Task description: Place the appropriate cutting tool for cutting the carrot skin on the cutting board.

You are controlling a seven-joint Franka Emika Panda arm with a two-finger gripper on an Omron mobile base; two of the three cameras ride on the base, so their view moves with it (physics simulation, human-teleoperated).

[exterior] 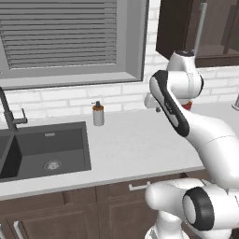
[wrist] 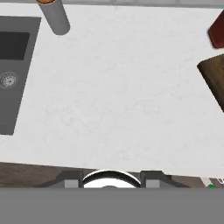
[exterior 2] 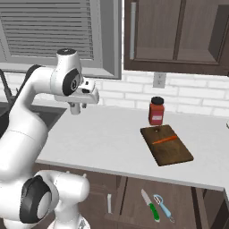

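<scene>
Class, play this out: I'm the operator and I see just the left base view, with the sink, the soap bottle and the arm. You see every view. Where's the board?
Observer: The board lies flat on the counter, to the arm's right.
Operator: Is the carrot near it?
Observer: The carrot lies on the board, across its middle.
Operator: And the peeler?
Observer: The peeler lies below counter level, in what looks like an open drawer, beside a green-handled knife.
</scene>
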